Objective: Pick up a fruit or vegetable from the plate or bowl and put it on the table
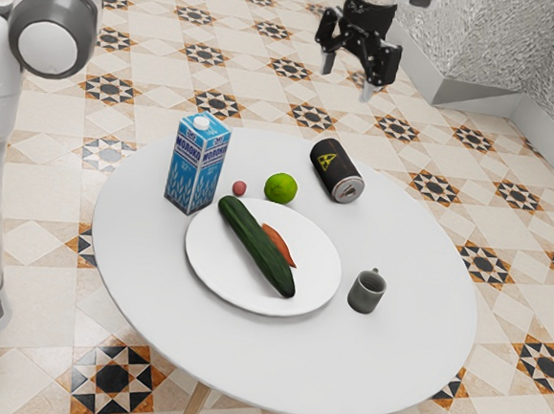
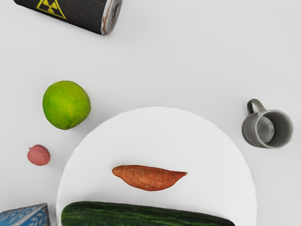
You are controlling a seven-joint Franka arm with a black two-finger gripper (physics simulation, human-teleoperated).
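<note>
You are holding your gripper (image 1: 348, 75) high above the round white table (image 1: 400, 351), its fingers pointing downward and standing apart. Your wrist camera is looking down on the white plate (image 2: 155, 127), where the sweet potato (image 2: 149, 178) is lying beside the cucumber (image 2: 146, 214).

Milk carton (image 1: 193, 174) upright; black can (image 1: 331, 169) on side; grey mug (image 1: 366, 294) upright.

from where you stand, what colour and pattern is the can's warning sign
Yellow, a triangle with a radiation trefoil in it; the wrist view shows the sign best.
</note>
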